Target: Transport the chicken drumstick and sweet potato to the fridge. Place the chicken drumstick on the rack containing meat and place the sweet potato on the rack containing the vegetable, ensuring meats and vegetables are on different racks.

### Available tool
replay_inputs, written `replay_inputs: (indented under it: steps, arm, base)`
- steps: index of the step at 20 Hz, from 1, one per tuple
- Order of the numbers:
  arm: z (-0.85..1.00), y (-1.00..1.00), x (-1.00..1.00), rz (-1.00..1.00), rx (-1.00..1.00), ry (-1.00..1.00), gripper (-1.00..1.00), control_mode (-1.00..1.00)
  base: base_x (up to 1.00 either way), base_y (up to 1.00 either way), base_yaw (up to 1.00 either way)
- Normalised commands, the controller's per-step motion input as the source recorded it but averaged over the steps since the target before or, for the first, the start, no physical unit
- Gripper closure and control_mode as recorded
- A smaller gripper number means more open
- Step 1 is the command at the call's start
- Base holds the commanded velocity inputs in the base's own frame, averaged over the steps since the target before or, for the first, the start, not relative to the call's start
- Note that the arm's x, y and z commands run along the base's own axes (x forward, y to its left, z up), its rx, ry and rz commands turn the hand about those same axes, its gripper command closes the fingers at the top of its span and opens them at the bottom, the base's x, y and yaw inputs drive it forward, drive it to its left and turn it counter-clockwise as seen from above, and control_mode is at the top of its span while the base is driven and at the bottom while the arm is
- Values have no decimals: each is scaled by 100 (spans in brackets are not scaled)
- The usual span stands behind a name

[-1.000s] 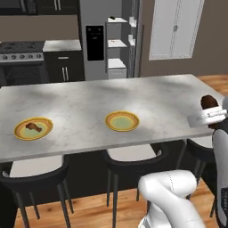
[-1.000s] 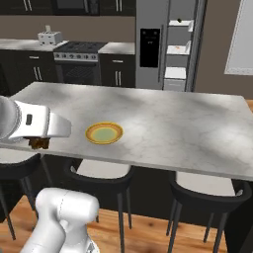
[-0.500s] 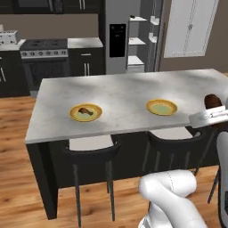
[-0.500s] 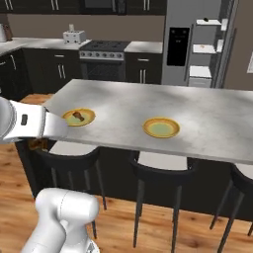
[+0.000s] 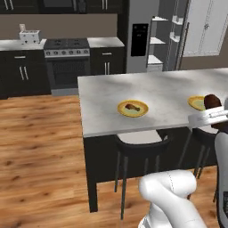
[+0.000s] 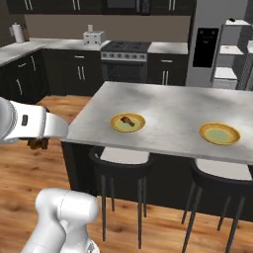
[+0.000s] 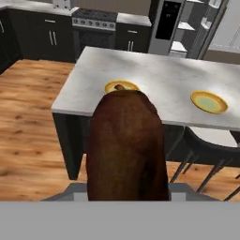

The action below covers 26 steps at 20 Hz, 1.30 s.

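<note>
Grey marble island [image 5: 160, 95] on wood floor [image 5: 40, 147], with dark stools [image 5: 140, 149] tucked under; black cabinets, stove [image 5: 67, 55] and toaster [image 5: 30, 35] behind. Fridge [image 5: 153, 35] at back, one door open on white shelves. Drumstick [image 5: 130, 107] lying on a yellow plate [image 5: 132, 108] near the island edge; second yellow plate [image 6: 219, 133] bare. Sweet potato [image 7: 127, 145] pinched in the gripper [image 5: 213, 113], fingers hidden behind it, held off the island. Shelf contents too small to tell; no legible writing.

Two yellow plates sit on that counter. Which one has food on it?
The yellow plate nearer the stove end of the island holds the chicken drumstick. The other plate, toward the fridge side, has nothing on it.
</note>
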Motion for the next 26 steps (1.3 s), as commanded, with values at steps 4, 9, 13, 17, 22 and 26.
replay_inputs:
  steps: [4, 9, 13, 17, 22, 26]
  arm:
    - [0, 0, 0, 0, 0, 0, 100, 100]
    - [0, 0, 0, 0, 0, 0, 100, 100]
    - [0, 0, 0, 0, 0, 0, 100, 100]
    - [0, 0, 0, 0, 0, 0, 100, 100]
    - [0, 0, 0, 0, 0, 0, 100, 100]
    - [0, 0, 0, 0, 0, 0, 100, 100]
  base:
    - [15, 100, 0]
    - [41, 100, 0]
    - [77, 100, -3]
    - [87, 100, -4]
    - [99, 100, -9]
    - [100, 100, -16]
